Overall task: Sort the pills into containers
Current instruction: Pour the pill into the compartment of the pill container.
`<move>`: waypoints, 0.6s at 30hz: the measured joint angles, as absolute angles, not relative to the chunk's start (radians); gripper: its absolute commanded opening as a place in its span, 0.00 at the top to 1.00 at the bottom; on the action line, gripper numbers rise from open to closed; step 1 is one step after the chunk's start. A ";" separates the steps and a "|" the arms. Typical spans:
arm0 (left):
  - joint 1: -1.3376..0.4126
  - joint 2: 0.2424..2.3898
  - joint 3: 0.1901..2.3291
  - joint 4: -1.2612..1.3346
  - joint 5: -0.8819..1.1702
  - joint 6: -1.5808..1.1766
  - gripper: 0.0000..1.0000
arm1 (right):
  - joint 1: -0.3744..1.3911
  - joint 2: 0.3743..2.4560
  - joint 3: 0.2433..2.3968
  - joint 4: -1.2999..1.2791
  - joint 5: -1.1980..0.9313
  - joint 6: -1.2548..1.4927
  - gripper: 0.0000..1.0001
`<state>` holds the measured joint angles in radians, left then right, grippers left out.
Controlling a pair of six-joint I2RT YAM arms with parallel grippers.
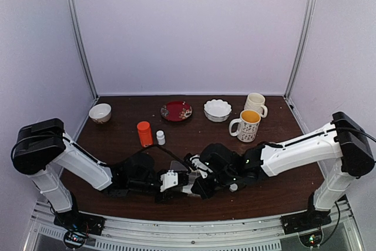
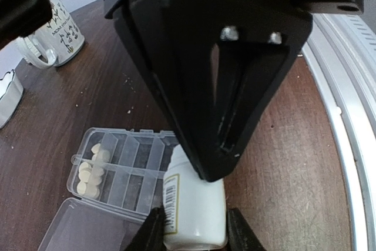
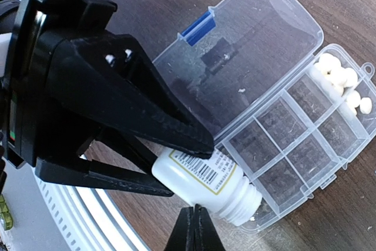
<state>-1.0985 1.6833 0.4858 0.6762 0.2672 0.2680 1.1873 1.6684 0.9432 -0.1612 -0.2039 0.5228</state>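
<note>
Pills [image 2: 89,171] fill only the pill box [image 2: 138,168] cells farthest from the left gripper [image 2: 198,233] (pinching a white bottle [image 2: 194,204]); the others are empty; right gripper [image 3: 191,230] pressed together.

Overhead rear view; two wrist close-ups of one pill box [image 2: 138,154]

Look low in your right wrist view: the right gripper [image 3: 195,223] has its two dark fingertips pressed together with nothing between them. Just above them, the left gripper [image 3: 187,168] clamps a white bottle [image 3: 202,176] with a barcode label. The bottle lies tilted, and its ribbed neck reaches over the near rim of the pill box [image 3: 294,139]. The box's clear lid [image 3: 252,57] lies flat back on the dark table [image 3: 147,4], a blue clip [image 3: 198,26] at its edge. You can see pills [image 3: 341,80] heaped in the far end cells.
</note>
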 measured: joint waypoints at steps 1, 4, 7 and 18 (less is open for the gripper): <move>-1.099 1.683 0.486 0.676 0.268 0.268 1.00 | 1.188 1.665 0.943 -0.162 -0.203 0.523 1.00; -1.100 1.683 0.486 0.677 0.270 0.268 1.00 | 1.188 1.631 0.942 -0.165 -0.200 0.522 1.00; -1.100 1.683 0.486 0.677 0.270 0.268 1.00 | 1.188 1.589 0.944 -0.163 -0.194 0.519 1.00; -1.100 1.683 0.482 0.692 0.270 0.268 1.00 | 1.187 1.575 0.955 -0.160 -0.185 0.522 1.00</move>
